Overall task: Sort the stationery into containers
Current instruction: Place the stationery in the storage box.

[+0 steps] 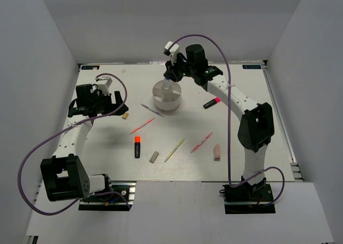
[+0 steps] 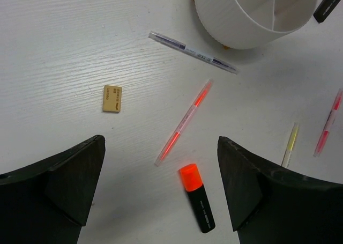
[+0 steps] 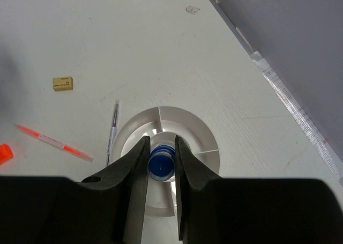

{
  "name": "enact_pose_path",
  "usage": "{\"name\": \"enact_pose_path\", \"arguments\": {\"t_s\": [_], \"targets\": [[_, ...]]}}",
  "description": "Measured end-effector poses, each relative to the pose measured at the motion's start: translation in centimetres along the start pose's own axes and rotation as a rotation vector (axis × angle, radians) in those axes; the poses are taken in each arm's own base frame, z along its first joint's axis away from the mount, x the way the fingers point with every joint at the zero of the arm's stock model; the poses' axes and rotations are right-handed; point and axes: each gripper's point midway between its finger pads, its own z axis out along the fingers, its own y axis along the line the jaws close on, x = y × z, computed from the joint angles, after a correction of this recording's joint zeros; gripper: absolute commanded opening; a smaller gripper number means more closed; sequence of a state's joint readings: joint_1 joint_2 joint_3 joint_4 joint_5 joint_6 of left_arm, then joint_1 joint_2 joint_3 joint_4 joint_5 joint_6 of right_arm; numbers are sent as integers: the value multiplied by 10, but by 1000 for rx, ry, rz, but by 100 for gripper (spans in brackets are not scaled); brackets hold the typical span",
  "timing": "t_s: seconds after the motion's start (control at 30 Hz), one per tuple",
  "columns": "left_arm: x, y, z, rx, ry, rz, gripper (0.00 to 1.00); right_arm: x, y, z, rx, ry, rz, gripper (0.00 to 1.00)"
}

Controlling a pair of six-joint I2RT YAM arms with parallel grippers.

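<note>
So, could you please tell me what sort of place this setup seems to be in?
Probably a robotics lab test cell: a white table boxed in by plain grey panels, the left arm and right arm bolted at its near edge, and a divided white tub.

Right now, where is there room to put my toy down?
Bare: the far strip between the left gripper and white tub, and the near strip by the grey eraser. Crowded: the middle, around the yellow pen and orange-capped highlighter.
</note>
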State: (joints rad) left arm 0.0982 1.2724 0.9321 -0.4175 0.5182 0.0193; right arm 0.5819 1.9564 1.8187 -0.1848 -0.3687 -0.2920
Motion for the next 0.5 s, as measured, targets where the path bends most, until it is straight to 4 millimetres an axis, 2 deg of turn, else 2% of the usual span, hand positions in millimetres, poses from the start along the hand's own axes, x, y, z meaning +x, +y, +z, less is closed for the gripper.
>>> {"name": "enact_pose_path", "arguments": {"t_s": [0.03,0.07,0.13,0.17,0.2,0.33,0.5], "targets": [[0,0,0,1,0,3,94,2,0,1,-1,3,1,6],[0,0,0,2,0,8,94,3,0,2,-2,6,2,15],[0,0,0,3,0,16,94,6,0,4,-3,11,4,28],[0,0,0,3,0,22,94,8,0,5,-4,14,4,39],[0,0,0,5,1,33,93,10,0,6,-3,19,8,43],[3,-1,2,17,8,84,89,12,-1,7,-3,23,7,55],[15,0,3,30,36,140,83,12,-1,7,-2,23,11,59]]}}
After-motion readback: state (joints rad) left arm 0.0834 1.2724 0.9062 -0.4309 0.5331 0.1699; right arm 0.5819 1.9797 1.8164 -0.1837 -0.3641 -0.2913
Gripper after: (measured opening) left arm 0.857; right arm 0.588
